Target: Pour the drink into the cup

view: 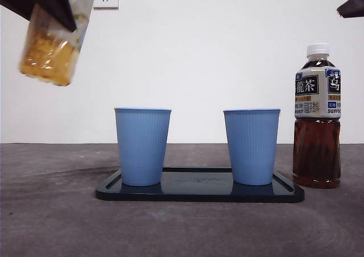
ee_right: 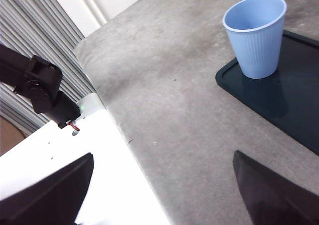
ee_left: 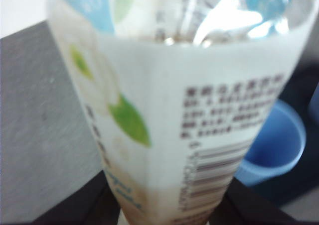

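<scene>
The drink bottle [view: 54, 44] hung in the air high above the table, up and to the left of the black tray [view: 199, 193], tilted with its amber-filled end lowest. It looked like a thin plastic bottle wrapped in a printed sleeve, with a fair amount of liquid visible, and likely to dent if squeezed hard; the smooth label could slip, so a firm hold round the middle of the body seemed the sensible place. That was roughly where it was held: the left gripper [view: 51, 4] was clenched round the bottle, its dark jaws showing on either side of the label in the left wrist view, with the bottle [ee_left: 184, 115] filling most of that picture.

On the tray stood two blue ribbed cups, the left cup [view: 142, 146] nearer the bottle and the right cup [view: 251, 146] further along. The bottle was not yet over either cup, judging from the front view. A capped dark tea bottle [view: 317, 120] stood on the table just beside the tray's right end.

The right gripper [ee_right: 159, 190] waited off to the side of the tray, jaws spread wide and empty.
</scene>
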